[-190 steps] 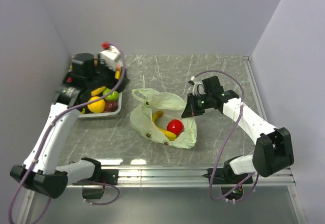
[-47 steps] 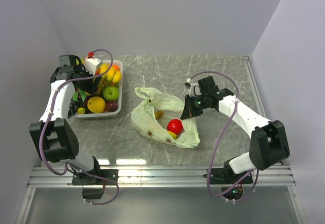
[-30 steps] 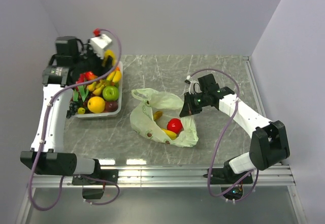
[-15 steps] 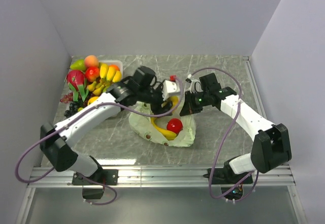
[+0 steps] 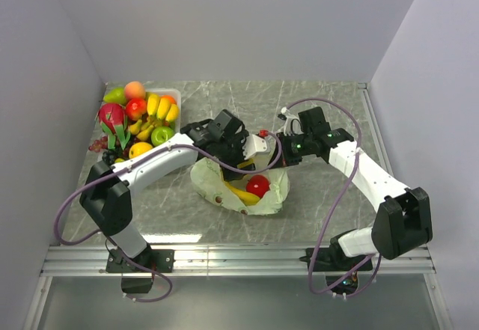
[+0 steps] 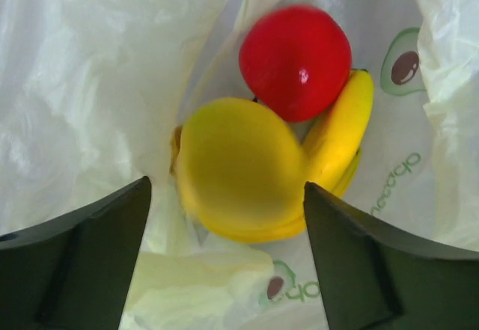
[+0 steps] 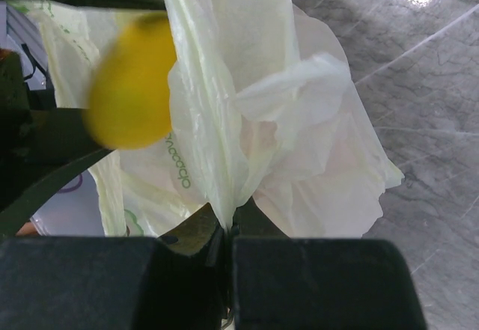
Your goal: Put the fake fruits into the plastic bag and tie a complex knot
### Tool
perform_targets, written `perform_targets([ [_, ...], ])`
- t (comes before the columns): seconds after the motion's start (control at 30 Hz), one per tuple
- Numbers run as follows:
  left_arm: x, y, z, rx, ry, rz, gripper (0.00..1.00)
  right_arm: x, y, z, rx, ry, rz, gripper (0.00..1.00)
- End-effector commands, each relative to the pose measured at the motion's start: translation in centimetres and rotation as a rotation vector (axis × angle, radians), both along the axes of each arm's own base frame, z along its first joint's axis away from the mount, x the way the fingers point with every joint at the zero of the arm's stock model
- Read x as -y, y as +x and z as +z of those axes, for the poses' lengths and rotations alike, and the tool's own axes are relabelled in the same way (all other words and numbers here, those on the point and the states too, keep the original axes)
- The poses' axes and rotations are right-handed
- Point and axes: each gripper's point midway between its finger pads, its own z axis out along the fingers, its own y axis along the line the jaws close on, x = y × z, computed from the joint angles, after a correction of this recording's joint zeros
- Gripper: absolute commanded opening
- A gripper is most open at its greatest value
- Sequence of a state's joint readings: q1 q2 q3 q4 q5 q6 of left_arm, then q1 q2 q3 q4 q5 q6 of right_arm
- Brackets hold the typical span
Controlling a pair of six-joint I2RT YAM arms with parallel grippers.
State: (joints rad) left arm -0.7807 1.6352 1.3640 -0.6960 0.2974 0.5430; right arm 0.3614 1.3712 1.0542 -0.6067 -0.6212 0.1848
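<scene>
Inside the plastic bag [image 5: 275,189] on the worktop [image 5: 322,113], a mango [image 6: 239,167] lies loose on banana [image 6: 340,132] and apple [image 6: 296,60], under the wide-open, empty left claw [image 6: 226,195]. The right claw [image 7: 228,231] is clamped on the bag's rim; should that thin film slip, the mouth could collapse.

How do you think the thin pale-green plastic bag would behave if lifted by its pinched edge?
Probably floppy: the thin pale-green plastic bag drapes in crumpled folds from the right gripper. It would likely sag under the glossy red apple and yellow banana, which may roll together.
</scene>
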Motion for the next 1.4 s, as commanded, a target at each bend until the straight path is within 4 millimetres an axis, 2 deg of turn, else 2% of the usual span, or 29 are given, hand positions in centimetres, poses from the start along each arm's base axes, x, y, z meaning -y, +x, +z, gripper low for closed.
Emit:
perform_targets([
  [0.0,0.0,0.7,3.9,0.054,-0.030,0.025,0.89,0.0,0.4,0.9,0.036,0.015,0.003,0.00],
  [0.07,0.2,0.9,6.4,0.060,-0.085,0.055,0.95,-0.1,0.4,0.8,0.031,0.016,0.004,0.00],
  [0.1,0.4,0.8,8.3,0.076,-0.122,0.063,0.99,-0.1,0.4,0.7,0.028,0.017,0.005,0.00],
  [0.13,0.3,0.5,9.0,0.069,-0.133,0.065,0.99,-0.1,0.4,0.6,0.023,0.016,0.005,0.00],
  [0.27,-1.2,0.8,14.8,0.041,-0.303,0.168,0.99,0.0,0.6,0.5,0.024,0.010,0.004,0.00],
  [0.3,-3.7,2.0,16.9,0.066,-0.358,0.255,0.99,0.0,0.5,0.6,0.027,0.011,0.004,0.00],
  [0.37,-6.5,2.7,17.7,0.028,-0.416,0.378,0.99,0.0,0.6,0.6,0.034,0.012,0.001,0.00],
  [0.4,-9.9,3.5,18.8,0.061,-0.441,0.478,0.98,0.0,0.5,0.6,0.037,0.012,0.000,0.00],
  [0.43,-11.7,3.4,17.4,0.032,-0.420,0.544,0.97,0.0,0.4,0.6,0.035,0.011,0.003,0.00],
  [0.47,-13.5,3.6,17.3,0.050,-0.418,0.598,0.97,0.1,0.4,0.6,0.035,0.010,0.002,0.00],
  [0.5,-16.5,3.5,17.5,0.081,-0.414,0.688,0.97,0.1,0.5,0.5,0.035,0.008,0.001,0.00],
  [0.53,-18.2,3.4,16.1,0.069,-0.382,0.748,0.96,0.1,0.4,0.4,0.032,0.008,0.005,0.00],
  [0.57,-19.8,3.3,15.6,0.078,-0.366,0.793,0.97,0.1,0.4,0.4,0.032,0.008,0.005,0.00],
  [0.6,-22.7,3.0,15.2,0.088,-0.340,0.890,0.96,0.0,0.3,0.3,0.027,0.007,0.009,0.00],
  [0.67,-25.6,2.6,13.3,0.073,-0.286,0.973,0.97,0.0,0.2,0.2,0.025,0.008,0.010,0.00],
  [0.7,-28.0,2.2,12.4,0.043,-0.269,1.045,0.96,0.0,0.2,0.1,0.022,0.008,0.011,0.00],
  [0.77,-29.3,1.5,10.7,0.009,-0.235,1.057,0.96,0.0,0.1,0.0,0.020,0.010,0.011,0.00],
  [0.83,-28.9,0.7,9.2,-0.048,-0.232,1.018,0.92,-0.1,0.1,-0.1,0.016,0.014,0.015,0.00],
  [0.9,-27.9,0.4,8.6,-0.077,-0.240,0.950,0.89,-0.2,0.2,-0.1,0.012,0.012,0.015,0.00],
  [1.0,-27.1,1.0,7.1,-0.090,-0.205,0.899,0.86,-0.2,0.4,0.0,0.016,0.013,0.014,0.00],
  [1.13,-26.9,2.8,5.7,-0.048,-0.102,0.886,0.86,-0.1,0.3,-0.1,0.017,0.009,0.013,0.00],
  [1.17,-25.8,3.1,5.0,-0.063,-0.079,0.849,0.85,0.0,0.4,-0.1,0.020,0.006,0.009,0.00],
  [1.37,-24.4,4.1,3.1,-0.050,0.016,0.821,0.88,0.1,0.3,-0.2,0.018,-0.001,0.010,0.00],
])
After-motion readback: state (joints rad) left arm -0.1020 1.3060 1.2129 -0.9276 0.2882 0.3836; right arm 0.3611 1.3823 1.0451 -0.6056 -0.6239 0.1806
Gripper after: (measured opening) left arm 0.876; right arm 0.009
